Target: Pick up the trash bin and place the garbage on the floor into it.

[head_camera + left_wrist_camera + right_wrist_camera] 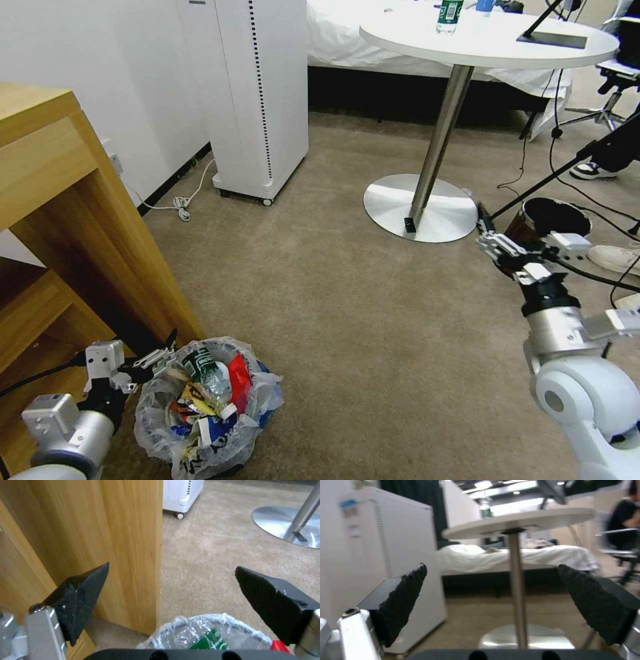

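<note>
Trash bin (pixel 207 407) first: it sits on the floor (pixel 373 320) at my lower left, just beside the left gripper (pixel 157 357), full of garbage (pixel 210 393) — a green-labelled bottle, red wrappers, paper scraps poking out of the crinkly liner. My left gripper hangs with its fingers spread and empty, tips right at the far-left rim; from its wrist camera the lined rim (pixel 206 630) lies just below and ahead, between the two pads. I can't tell whether a tip touches the bag. My left arm is clearly the nearer one. The right gripper (pixel 497 243), also spread and empty, is raised well apart on the far right, in front of the brown bin (pixel 553 223) by the round table's base (pixel 420 207).

Clearance is lopsided: the wooden desk panel (pixel 113 227) stands close on the left of the bin, so I judge the free room lies to the right and forward, across bare carpet with no litter visible on it.
</note>
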Controlling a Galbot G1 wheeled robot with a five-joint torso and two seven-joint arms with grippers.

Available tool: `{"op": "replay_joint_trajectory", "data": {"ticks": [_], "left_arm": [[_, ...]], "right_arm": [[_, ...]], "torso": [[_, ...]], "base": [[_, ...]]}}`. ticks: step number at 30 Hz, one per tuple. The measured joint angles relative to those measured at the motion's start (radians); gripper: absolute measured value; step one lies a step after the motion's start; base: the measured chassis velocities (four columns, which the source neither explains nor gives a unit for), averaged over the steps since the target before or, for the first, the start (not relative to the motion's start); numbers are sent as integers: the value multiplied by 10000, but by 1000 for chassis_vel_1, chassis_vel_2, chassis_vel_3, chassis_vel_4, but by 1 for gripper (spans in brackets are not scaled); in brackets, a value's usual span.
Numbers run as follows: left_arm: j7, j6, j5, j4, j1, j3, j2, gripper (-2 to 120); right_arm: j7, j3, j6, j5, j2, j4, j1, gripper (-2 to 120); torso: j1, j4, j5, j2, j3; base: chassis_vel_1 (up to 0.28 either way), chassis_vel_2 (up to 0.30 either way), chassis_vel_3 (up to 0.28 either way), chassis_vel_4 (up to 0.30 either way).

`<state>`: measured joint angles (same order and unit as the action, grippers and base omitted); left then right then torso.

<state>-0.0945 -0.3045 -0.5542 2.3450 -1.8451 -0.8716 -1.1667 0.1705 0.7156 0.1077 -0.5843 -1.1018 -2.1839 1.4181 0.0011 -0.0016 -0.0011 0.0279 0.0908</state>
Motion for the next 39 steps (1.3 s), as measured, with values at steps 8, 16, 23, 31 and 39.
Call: {"op": "replay_joint_trajectory", "data": {"ticks": [8,16,23,31,39], "left_arm": [[41,155,132,-75,-112,13,100,100],[377,677,97,-627,51,10,224,100],[1301,1417,-219,-1907,573,86,440,100],[1529,1698,-402,-2383,735,72,521,100],[1532,1729,-427,-2308,671,29,457,100]], "right_arm": [[178,346,105,982,-1235,43,756,100],[404,-119,222,1548,-1904,356,967,100],[350,-179,240,1542,-2018,366,1141,100],[194,-203,272,1452,-1999,456,1197,100],[43,-285,304,1461,-2019,583,1208,100]], "torso": [[1,-2,-1,0,1],[1,0,-1,0,0],[1,-2,-4,0,0],[1,-1,-2,0,0],[1,-1,-2,0,1]], "base": [[0,0,0,0],[0,0,0,0],[0,0,0,0],[0,0,0,0],[0,0,0,0]]}}
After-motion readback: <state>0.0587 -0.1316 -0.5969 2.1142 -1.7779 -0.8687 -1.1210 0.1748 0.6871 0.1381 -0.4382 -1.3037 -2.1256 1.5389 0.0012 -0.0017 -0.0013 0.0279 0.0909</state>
